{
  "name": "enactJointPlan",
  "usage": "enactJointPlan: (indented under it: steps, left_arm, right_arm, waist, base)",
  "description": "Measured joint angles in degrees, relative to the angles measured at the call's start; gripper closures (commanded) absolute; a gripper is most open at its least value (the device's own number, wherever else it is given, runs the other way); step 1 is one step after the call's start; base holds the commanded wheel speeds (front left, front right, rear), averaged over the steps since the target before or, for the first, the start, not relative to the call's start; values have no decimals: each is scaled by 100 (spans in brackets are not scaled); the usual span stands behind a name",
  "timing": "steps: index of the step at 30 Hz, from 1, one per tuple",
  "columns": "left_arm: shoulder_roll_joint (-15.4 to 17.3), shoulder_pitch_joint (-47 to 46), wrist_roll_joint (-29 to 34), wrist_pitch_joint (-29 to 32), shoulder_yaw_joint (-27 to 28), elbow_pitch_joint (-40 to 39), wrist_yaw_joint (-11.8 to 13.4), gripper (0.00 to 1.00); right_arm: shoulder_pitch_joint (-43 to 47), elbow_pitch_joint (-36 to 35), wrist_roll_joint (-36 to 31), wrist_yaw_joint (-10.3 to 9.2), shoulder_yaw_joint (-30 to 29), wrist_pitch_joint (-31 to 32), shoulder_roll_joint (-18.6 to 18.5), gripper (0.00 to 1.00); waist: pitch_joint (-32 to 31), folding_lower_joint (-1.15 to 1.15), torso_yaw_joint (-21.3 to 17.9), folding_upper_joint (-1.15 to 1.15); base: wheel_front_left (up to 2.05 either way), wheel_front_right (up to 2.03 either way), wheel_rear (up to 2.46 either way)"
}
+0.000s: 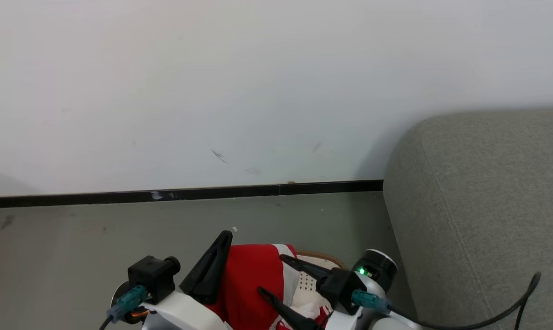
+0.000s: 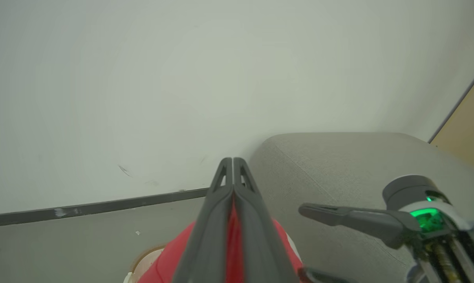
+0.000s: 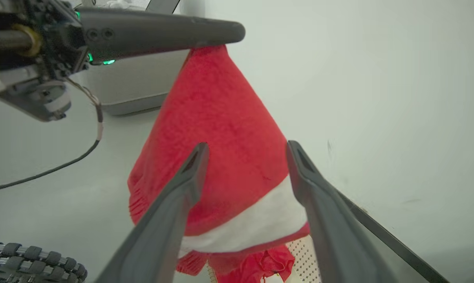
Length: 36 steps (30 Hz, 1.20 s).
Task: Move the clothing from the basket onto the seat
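The left claw is clamped shut on a fold of the red clothing, which hangs from its tips down toward the basket on the floor. The right claw stands wide open just beside the hanging cloth, gripping nothing. The grey-green seat is to the right, by the far wall.

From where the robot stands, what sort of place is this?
Probably a living room, or a lab set up like one: a grey-green sofa by a plain white wall with dark skirting, and a laundry basket with red clothing.
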Motion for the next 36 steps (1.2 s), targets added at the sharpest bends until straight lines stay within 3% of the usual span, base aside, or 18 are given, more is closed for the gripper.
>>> enactJointPlan:
  steps: [11,24,36]
  left_arm:
    - [-58,-85,42,93,-200,-96,-8,100]
    - [-134,-98,49,210,-423,-356,-77,100]
    - [-202,-153,-53,302,-593,-513,-152,100]
  right_arm:
    - [-252,207,177,1,513,0,62,0]
    - [-553,465,178,1,476,0,46,0]
    - [-565,641,487,1,984,0,66,0]
  waist:
    - [-24,0,67,0]
    - [-109,0,36,0]
    - [-133,0,54,0]
  base:
    - [0,0,0]
    - [0,0,0]
    - [0,0,0]
